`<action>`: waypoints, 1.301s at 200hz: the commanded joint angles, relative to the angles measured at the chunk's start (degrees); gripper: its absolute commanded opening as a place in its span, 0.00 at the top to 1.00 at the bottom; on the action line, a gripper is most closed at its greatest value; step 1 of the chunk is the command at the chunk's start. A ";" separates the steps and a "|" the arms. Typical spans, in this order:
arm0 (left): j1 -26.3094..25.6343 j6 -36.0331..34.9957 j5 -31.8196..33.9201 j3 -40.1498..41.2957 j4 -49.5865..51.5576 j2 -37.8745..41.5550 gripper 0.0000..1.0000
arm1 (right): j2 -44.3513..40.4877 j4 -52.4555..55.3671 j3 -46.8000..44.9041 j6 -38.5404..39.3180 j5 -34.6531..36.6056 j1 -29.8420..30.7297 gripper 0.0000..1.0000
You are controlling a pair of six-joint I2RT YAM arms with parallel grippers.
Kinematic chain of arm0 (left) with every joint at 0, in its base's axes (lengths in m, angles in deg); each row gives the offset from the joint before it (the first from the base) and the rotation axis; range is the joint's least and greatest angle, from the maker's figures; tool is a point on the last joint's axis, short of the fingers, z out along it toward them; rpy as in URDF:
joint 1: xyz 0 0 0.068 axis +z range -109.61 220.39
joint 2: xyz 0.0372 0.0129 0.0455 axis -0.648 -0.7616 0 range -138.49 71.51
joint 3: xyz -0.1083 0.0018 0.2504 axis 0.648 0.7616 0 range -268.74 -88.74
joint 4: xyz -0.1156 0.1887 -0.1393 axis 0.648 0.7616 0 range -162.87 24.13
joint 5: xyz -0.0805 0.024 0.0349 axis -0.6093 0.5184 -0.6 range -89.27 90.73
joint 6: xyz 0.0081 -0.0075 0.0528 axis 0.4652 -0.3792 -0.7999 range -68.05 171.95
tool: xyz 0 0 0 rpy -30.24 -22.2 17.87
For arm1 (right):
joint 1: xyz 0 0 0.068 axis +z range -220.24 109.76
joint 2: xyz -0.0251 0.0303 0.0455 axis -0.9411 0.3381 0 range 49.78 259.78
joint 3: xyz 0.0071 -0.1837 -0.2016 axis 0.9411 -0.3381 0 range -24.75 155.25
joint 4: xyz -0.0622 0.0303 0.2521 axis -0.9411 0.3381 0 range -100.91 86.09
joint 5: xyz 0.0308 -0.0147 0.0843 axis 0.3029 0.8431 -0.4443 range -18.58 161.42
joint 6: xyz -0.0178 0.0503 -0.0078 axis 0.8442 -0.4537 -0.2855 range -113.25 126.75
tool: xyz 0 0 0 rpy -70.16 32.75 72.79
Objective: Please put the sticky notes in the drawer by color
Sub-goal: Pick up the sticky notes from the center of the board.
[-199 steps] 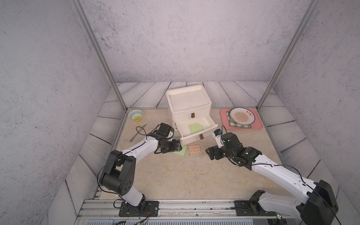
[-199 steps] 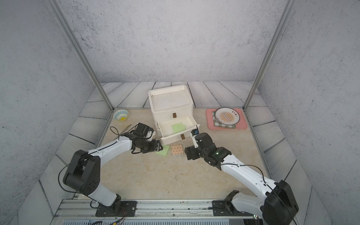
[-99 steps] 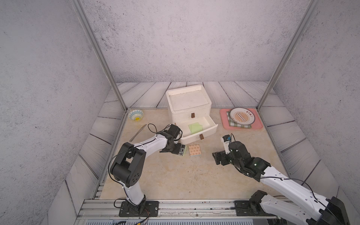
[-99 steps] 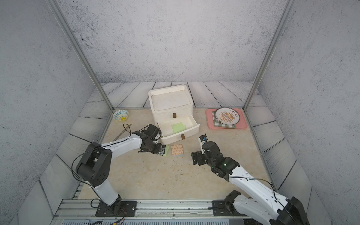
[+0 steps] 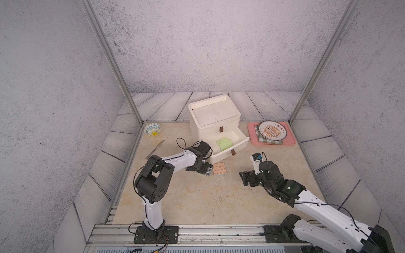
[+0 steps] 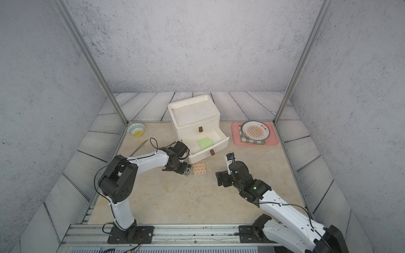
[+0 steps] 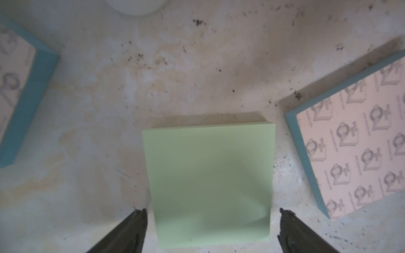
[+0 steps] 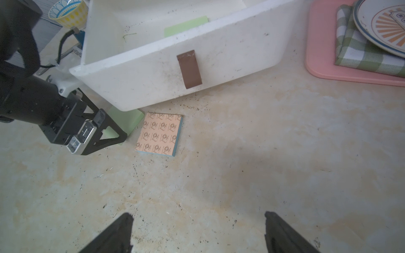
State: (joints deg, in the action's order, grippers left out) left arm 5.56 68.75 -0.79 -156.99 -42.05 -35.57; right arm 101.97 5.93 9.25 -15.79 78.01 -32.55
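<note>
The white drawer (image 5: 213, 114) (image 6: 192, 109) has one drawer pulled out, and light green sticky notes (image 5: 224, 143) (image 6: 205, 143) lie inside it. On the table under the drawer's front lies another light green pad (image 7: 210, 184) (image 8: 129, 120). My left gripper (image 7: 212, 212) (image 5: 205, 169) is low over this pad, open, one finger on each side with a gap to the pad. An orange-patterned pad (image 5: 219, 169) (image 6: 199, 169) (image 8: 159, 134) lies just beside it. A second one (image 7: 13, 87) shows on the other side. My right gripper (image 8: 198, 214) (image 5: 246, 178) is open over bare table.
A pink tray (image 5: 291, 140) at the back right holds a green checked cloth (image 5: 269, 141) and a plate (image 5: 272, 130). A small patterned bowl (image 5: 152, 129) and a metal knife (image 5: 155, 149) lie at the back left.
My left gripper has moved in under the drawer front over the green pad and opened wider. The right arm has drawn back from the drawer toward the front.
</note>
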 commanded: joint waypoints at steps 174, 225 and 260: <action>-0.50 4.66 3.21 4.63 0.66 6.44 0.25 | -2.53 2.47 0.28 0.38 2.64 -0.23 0.05; -0.50 4.98 5.83 -0.94 10.71 21.15 0.24 | -2.35 2.06 -0.16 0.17 2.55 -0.34 0.05; -1.07 1.25 4.68 -9.36 12.18 26.82 0.27 | -1.92 1.36 -0.36 0.13 2.22 -0.33 0.05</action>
State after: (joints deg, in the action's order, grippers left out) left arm 5.11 72.60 3.54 -160.09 -32.93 -10.96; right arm 100.44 7.59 9.25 -15.68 79.34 -32.61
